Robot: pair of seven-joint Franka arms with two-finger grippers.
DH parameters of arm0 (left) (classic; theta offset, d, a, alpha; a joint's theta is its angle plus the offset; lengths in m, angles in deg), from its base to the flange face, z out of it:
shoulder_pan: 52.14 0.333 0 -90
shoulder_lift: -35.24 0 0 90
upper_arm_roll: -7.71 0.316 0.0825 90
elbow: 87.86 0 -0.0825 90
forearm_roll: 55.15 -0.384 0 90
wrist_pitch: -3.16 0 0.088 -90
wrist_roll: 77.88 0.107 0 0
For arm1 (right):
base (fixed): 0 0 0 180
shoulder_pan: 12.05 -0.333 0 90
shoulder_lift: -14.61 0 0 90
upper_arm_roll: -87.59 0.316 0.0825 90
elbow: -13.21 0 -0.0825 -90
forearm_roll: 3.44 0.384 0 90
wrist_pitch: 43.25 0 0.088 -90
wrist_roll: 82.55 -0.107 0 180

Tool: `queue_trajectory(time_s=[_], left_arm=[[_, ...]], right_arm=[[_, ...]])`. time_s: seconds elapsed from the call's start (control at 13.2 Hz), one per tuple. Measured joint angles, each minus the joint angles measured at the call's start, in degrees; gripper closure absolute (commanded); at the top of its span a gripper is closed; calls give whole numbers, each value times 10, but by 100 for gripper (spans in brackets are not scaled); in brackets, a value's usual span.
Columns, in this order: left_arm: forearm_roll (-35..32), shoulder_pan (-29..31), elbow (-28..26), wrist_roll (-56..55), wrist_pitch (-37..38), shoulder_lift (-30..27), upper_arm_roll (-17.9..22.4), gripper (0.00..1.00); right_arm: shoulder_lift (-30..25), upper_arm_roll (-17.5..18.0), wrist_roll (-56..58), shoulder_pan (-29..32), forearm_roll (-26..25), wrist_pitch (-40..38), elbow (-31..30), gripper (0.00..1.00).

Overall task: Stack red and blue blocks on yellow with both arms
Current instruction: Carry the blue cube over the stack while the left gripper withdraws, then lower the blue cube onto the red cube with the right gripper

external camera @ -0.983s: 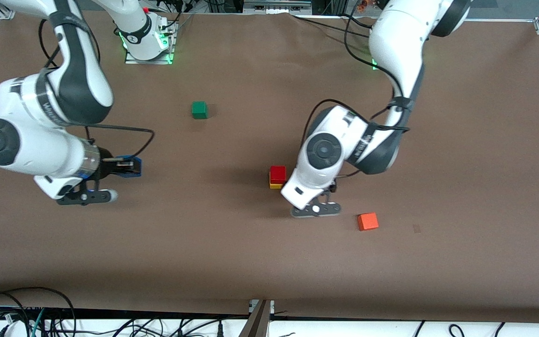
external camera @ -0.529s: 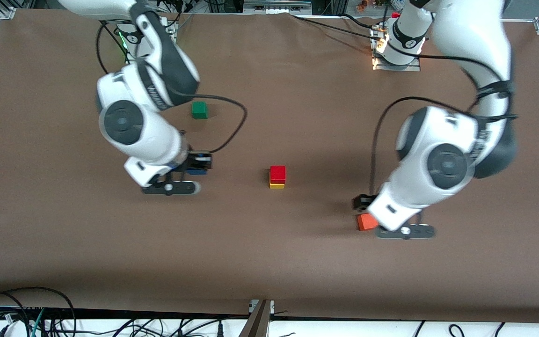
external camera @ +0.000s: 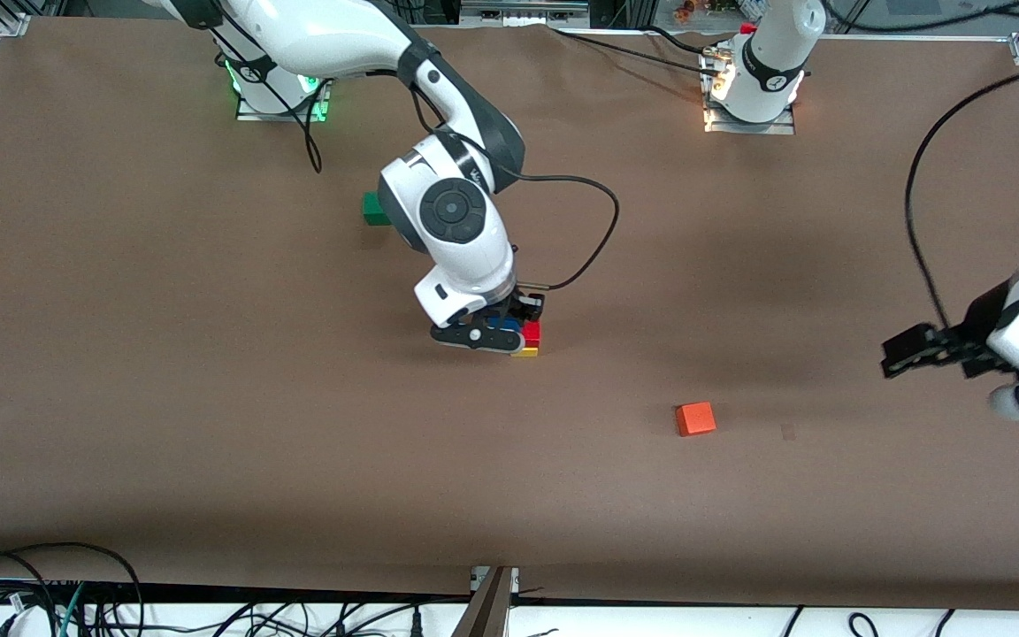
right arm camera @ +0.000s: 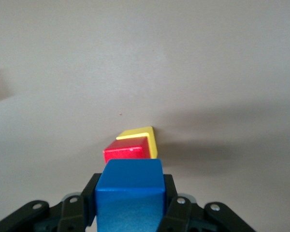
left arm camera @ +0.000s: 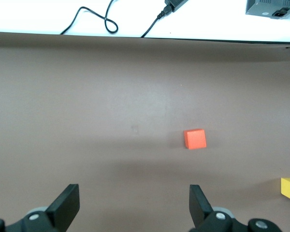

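The red block (external camera: 532, 333) sits on the yellow cube (external camera: 524, 352) mid-table. My right gripper (external camera: 509, 329) is shut on the blue block (external camera: 501, 326) and holds it just above and beside the red block. In the right wrist view the blue block (right arm camera: 129, 195) fills the space between the fingers, with the red block (right arm camera: 127, 149) and yellow cube (right arm camera: 144, 132) just past it. My left gripper (external camera: 907, 352) is open and empty, in the air over the table at the left arm's end. The left wrist view shows its gripper (left arm camera: 133, 208) open over bare table, with the yellow cube (left arm camera: 288, 185) at the picture's edge.
An orange cube (external camera: 695, 418) lies nearer the front camera than the stack, toward the left arm's end; it also shows in the left wrist view (left arm camera: 195, 138). A green cube (external camera: 372, 209) lies farther from the camera, partly hidden by the right arm.
The right arm swung from its end of the table to the stack, carrying the blue block. The left arm drew away from the stack, past the orange cube, to its own end.
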Motion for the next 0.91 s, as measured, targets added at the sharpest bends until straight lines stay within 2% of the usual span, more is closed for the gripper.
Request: queue_trajectory(time_s=[0.45, 0.6, 0.91], left_arm=[[0, 22, -209, 0, 5, -150, 0, 0], [0, 22, -242, 0, 3, -171, -4, 0], [0, 22, -256, 0, 1, -170, -6, 0]], right_arm=[[29, -4, -28, -25, -6, 15, 11, 52], [30, -4, -28, -25, -16, 15, 11, 50], [32, -4, -28, -27, -31, 16, 11, 49]])
